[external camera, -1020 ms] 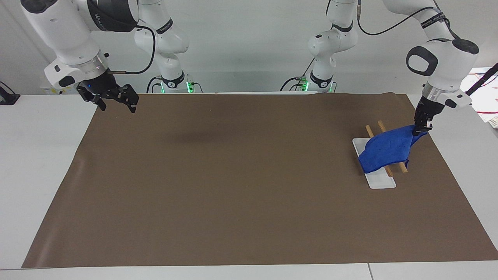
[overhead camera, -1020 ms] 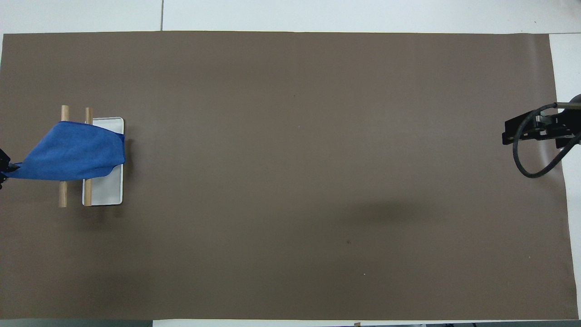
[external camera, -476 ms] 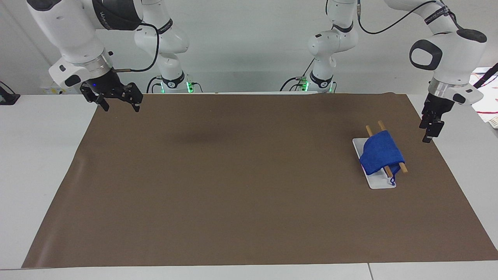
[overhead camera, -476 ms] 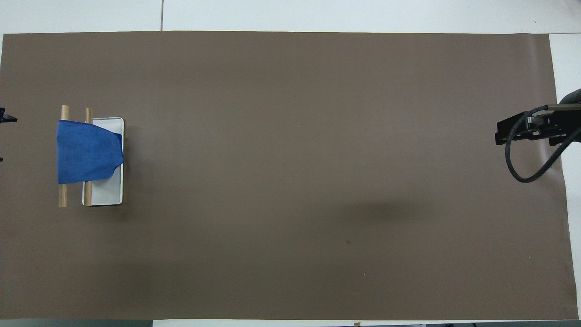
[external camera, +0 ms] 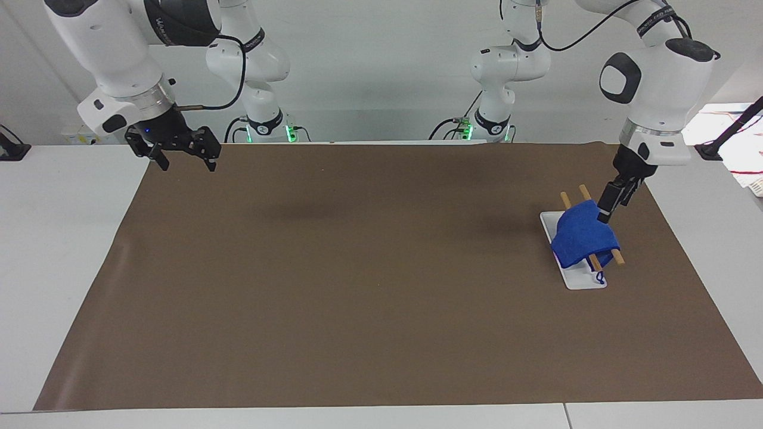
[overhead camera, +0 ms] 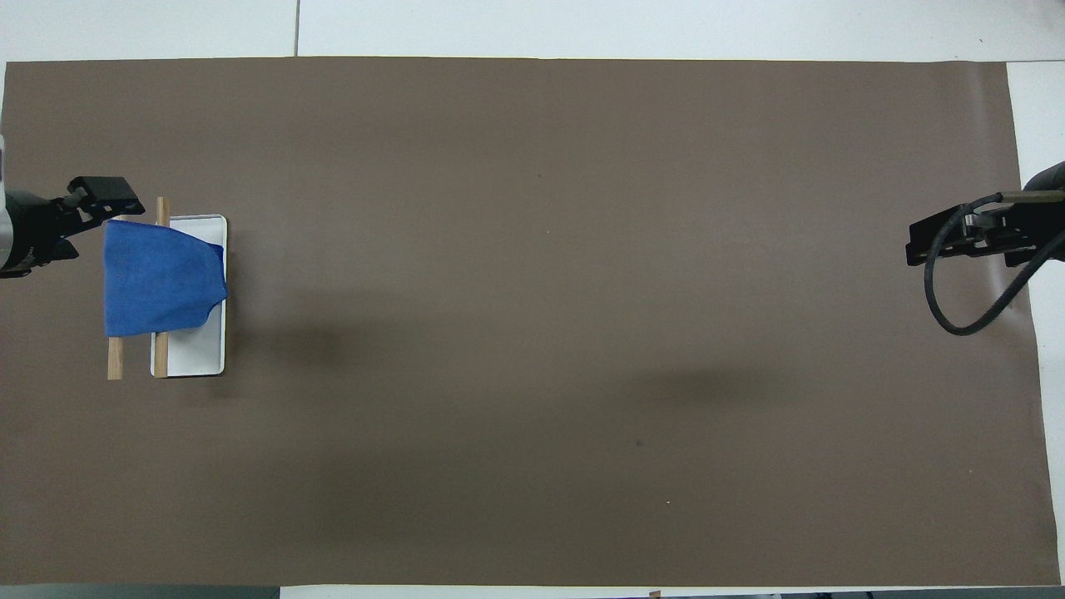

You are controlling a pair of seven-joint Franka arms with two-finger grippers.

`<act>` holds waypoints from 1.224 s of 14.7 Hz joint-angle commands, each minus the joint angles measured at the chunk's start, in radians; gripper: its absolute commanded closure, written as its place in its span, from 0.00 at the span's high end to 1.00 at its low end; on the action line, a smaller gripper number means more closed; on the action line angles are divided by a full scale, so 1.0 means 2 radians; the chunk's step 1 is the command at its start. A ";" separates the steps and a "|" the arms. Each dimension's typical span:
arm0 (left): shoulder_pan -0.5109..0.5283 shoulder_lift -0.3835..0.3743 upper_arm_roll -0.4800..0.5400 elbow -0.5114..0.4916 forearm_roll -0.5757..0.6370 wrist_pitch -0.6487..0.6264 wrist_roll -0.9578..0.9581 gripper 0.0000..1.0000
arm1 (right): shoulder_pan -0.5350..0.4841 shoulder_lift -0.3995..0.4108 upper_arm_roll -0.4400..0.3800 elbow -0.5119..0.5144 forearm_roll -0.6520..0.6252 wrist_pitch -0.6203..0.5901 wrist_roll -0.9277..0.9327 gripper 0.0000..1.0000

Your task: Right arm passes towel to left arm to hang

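Note:
The blue towel [external camera: 583,238] [overhead camera: 162,279] hangs draped over two wooden rods [external camera: 581,193] [overhead camera: 115,358] of a small rack with a white base [external camera: 583,280] [overhead camera: 200,349], at the left arm's end of the mat. Its loop string [external camera: 599,276] dangles off the corner farthest from the robots. My left gripper [external camera: 613,202] [overhead camera: 83,218] is open, empty and tilted, by the towel's corner farthest from the robots; I cannot tell whether it touches. My right gripper [external camera: 179,152] [overhead camera: 965,237] waits open and empty above the mat's edge at the right arm's end.
A brown mat [external camera: 357,268] [overhead camera: 532,333] covers most of the white table [external camera: 59,238]. Papers and a cable [external camera: 739,143] lie off the mat near the left arm's base.
The left gripper opened and let go of the towel, which dropped flat over the rods. It swung away, then came back to the towel's far corner. The right gripper shifted slightly.

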 commanded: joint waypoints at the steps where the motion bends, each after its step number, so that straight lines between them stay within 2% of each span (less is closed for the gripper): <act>1: -0.017 0.025 0.006 0.063 0.004 -0.082 0.086 1.00 | -0.002 -0.007 0.003 -0.013 0.002 -0.001 0.019 1.00; 4: -0.016 0.049 0.006 0.139 -0.003 -0.178 0.145 1.00 | 0.007 -0.009 0.003 -0.019 -0.001 0.011 0.032 1.00; 8: -0.017 0.053 0.004 0.194 -0.012 -0.272 0.185 1.00 | 0.008 -0.009 0.003 -0.018 0.000 0.011 0.031 1.00; 12: -0.016 0.053 0.004 0.214 -0.038 -0.327 0.191 1.00 | 0.009 -0.009 0.003 -0.018 0.000 0.011 0.031 1.00; 15: -0.012 0.044 0.004 0.197 -0.038 -0.326 0.205 1.00 | 0.008 -0.008 0.003 -0.017 0.000 0.012 0.031 1.00; 18: -0.009 0.017 0.007 0.162 -0.033 -0.320 0.205 1.00 | 0.009 -0.008 0.003 -0.017 0.000 0.012 0.031 1.00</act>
